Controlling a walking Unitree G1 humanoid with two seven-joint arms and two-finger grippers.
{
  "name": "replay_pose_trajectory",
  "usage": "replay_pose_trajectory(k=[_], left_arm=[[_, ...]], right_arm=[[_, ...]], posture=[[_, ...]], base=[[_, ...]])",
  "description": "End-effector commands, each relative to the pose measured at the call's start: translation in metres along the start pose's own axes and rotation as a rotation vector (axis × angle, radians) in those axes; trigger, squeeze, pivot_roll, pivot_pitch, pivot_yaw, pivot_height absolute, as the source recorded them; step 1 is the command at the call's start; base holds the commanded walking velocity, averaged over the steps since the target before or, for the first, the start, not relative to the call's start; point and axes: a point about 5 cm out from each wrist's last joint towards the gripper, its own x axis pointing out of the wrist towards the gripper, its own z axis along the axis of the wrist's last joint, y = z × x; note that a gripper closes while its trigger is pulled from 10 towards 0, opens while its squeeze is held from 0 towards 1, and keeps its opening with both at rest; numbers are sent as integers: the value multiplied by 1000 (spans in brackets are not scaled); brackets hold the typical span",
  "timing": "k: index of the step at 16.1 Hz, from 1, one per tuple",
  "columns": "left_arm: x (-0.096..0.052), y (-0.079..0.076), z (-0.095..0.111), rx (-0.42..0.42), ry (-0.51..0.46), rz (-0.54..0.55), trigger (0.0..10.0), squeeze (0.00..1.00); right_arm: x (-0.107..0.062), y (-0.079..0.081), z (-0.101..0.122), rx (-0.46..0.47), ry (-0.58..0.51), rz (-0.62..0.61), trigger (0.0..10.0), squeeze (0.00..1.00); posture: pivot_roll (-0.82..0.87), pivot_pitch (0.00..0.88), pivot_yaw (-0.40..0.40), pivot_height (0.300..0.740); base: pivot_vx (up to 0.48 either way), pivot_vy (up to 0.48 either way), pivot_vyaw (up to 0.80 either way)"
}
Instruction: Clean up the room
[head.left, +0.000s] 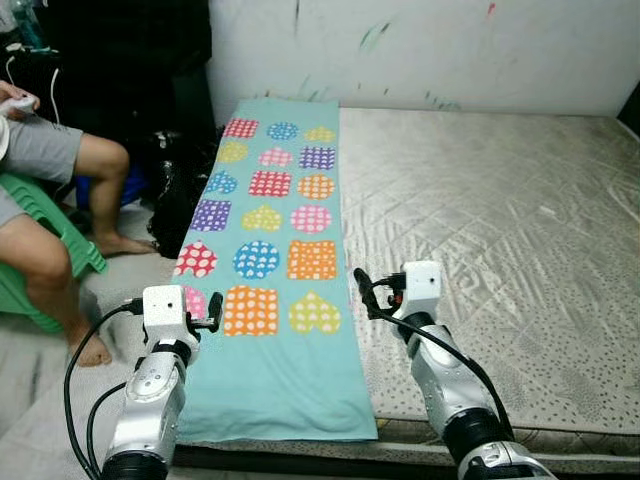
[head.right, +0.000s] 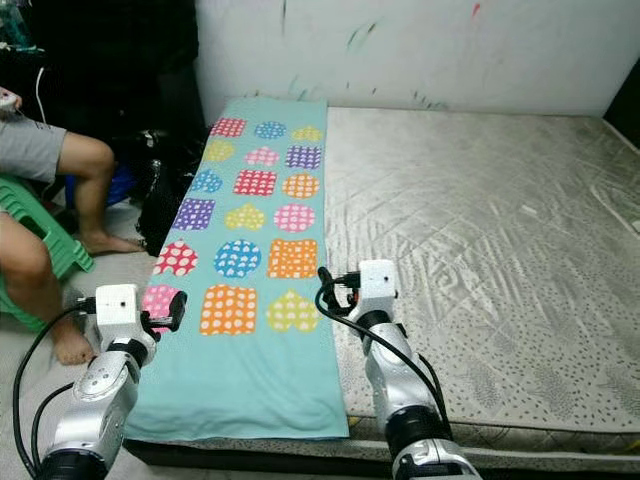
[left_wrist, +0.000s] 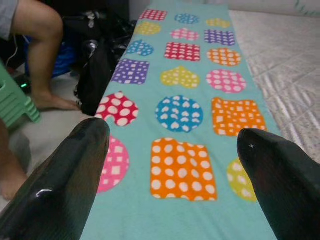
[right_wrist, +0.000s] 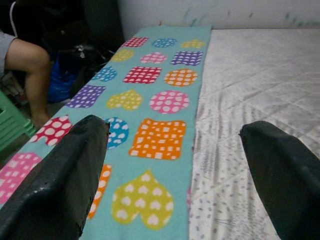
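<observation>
both grippers held over the near end of the mat

a teal mat (head.left: 270, 260) with coloured dotted shapes is laid flat along the left edge of the mattress (head.left: 500, 240). the left gripper (left_wrist: 172, 165) is held above its near left corner, the right gripper (right_wrist: 175, 165) above its right edge. both jaws are spread, nothing between them. a seated person's legs (head.left: 60, 220) are seen beside the bed.

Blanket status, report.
Both end effectors open, left and right, over near end of blanket. Blanket flat on mattress. Person seated left.
</observation>
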Motion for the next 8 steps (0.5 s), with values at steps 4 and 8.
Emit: replay_pose_trajectory(k=[4, 8], left_arm=[[-1, -2, -1, -13, -4, 16, 10000, 0], [-4, -6, 2, -26, -30, 2, 10000, 0]], right_arm=[[-3, -5, 0, 3, -9, -14, 10000, 0], [-4, -6, 0, -9, -17, -6, 10000, 0]], posture=[[-64, 0, -25, 740], [-67, 0, -33, 740]], base=[[0, 0, 0], [0, 0, 0]])
